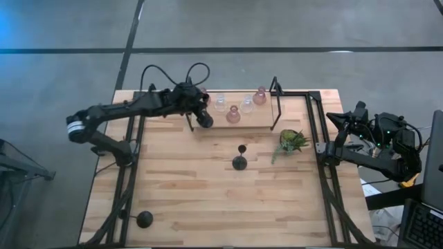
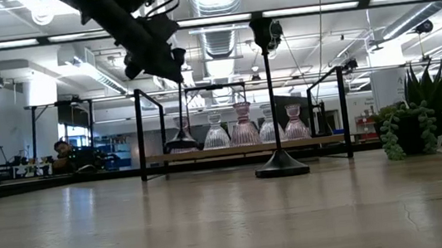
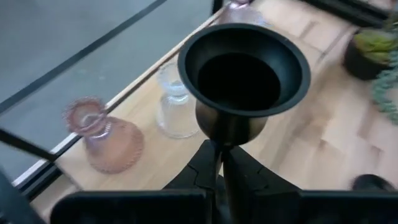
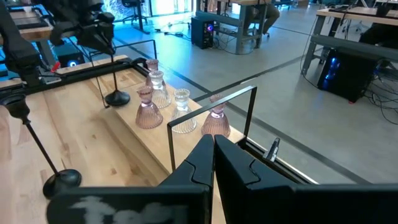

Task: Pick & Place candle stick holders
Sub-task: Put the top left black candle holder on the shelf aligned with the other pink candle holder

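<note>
Two dark arms are at work over our light wooden worktop [image 1: 208, 194]. We are holding a black candle stick holder with a round base and thin stem [image 3: 242, 81] in the left gripper [image 1: 197, 111], fingers closed tight on its stem, its base resting on the low wooden shelf [image 1: 263, 123] at the far edge. Beside it, pink and clear ribbed glass holders [image 1: 233, 115] are standing in a row on that shelf. Another black stemmed holder [image 1: 239, 162] is standing upright mid-worktop, and a third [image 1: 144, 220] is sitting near the front left corner. We are keeping the right gripper [image 4: 213, 149] closed and empty at the right edge, near a small green leafy plant [image 1: 292, 140].
</note>
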You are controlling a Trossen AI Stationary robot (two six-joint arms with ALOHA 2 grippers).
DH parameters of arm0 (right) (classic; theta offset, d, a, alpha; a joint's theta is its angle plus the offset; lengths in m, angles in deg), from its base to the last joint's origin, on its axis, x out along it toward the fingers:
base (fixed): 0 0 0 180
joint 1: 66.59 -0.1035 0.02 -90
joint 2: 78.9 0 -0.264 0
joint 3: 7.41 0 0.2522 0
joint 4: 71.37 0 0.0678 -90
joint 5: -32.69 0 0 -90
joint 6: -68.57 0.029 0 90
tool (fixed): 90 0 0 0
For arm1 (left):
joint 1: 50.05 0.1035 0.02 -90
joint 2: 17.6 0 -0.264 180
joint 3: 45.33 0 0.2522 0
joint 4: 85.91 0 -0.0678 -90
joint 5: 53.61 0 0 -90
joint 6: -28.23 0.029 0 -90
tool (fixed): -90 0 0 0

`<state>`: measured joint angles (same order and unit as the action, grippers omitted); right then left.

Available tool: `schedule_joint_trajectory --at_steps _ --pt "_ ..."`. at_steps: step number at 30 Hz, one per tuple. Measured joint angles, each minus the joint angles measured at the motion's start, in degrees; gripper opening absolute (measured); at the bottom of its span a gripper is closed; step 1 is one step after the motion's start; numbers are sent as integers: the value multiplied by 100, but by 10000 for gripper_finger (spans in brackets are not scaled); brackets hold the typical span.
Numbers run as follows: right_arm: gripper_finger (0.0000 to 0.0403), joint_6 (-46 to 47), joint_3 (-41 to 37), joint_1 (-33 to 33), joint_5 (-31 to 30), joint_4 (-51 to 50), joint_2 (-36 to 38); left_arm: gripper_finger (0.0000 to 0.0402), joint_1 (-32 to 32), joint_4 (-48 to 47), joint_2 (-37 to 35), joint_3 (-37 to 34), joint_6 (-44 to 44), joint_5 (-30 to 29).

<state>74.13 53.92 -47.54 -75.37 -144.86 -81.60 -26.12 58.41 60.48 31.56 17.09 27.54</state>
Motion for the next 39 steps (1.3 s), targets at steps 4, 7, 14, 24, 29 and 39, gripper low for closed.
schedule_joint_trajectory --at_steps 4,7,14,24,29,39 --pt "8 0 0 -2 0 0 0 14 47 -29 -34 -65 -137 -227" --pt "8 0 -2 -2 0 0 0 14 101 -76 -130 -114 -255 -334" --pt "8 0 0 0 0 0 0 14 262 -30 -383 -332 -479 -419" --pt "8 0 -1 0 0 0 0 14 262 190 -563 -721 -704 -262" --pt "8 0 0 -1 0 0 0 14 274 235 -624 -799 -699 -278" --pt "8 0 0 0 0 0 -2 14 286 284 -624 -809 -405 -386"
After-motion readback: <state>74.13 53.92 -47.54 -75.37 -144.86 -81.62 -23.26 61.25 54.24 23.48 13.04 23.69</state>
